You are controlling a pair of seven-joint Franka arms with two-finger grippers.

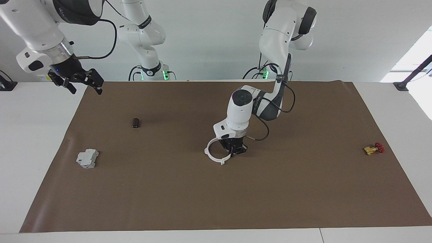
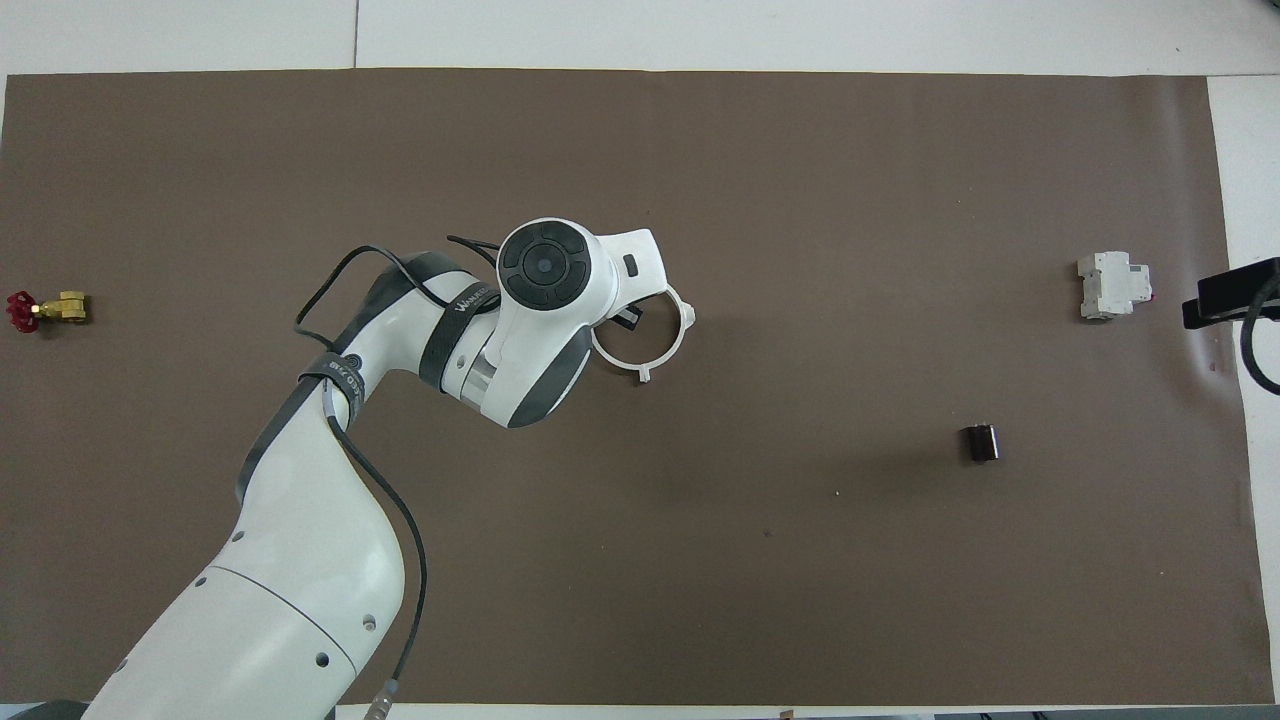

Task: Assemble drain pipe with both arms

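The drain pipe (image 1: 212, 157) shows as a thin white ring with small tabs, in the middle of the brown mat. My left gripper (image 1: 234, 148) points straight down at the ring's side toward the left arm's end and is shut on its rim. In the overhead view the left wrist covers those fingers, and the drain pipe (image 2: 645, 372) sticks out from under it. My right gripper (image 1: 76, 81) waits open and empty, raised over the mat's edge at the right arm's end.
A grey switch unit (image 1: 87, 158) and a small black cylinder (image 1: 135, 123) lie toward the right arm's end. A red-and-brass valve (image 1: 374, 148) lies near the mat's edge at the left arm's end. The brown mat (image 1: 270, 202) covers most of the white table.
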